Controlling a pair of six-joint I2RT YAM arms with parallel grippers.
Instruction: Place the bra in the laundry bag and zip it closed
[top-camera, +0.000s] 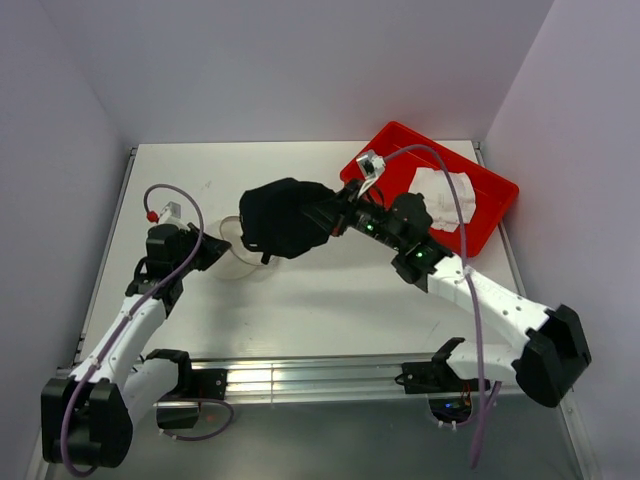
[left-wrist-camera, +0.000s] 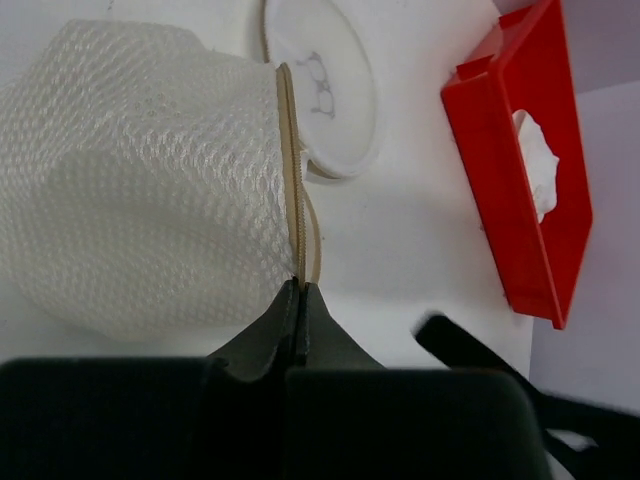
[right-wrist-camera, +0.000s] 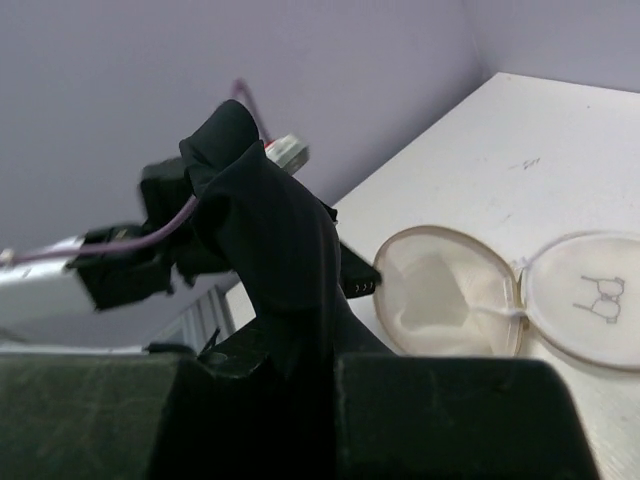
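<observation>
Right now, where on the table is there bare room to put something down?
The widest bare patch is the near middle of the table, in front of the black cloth and laundry bag. The far left corner, beyond the bag, is bare too. Crowded: around those two, and far right at the red tray.

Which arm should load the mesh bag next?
Probably right: the right gripper holds a black cloth close to the open whitish mesh laundry bag, while the left gripper pinches its tan rim.
</observation>
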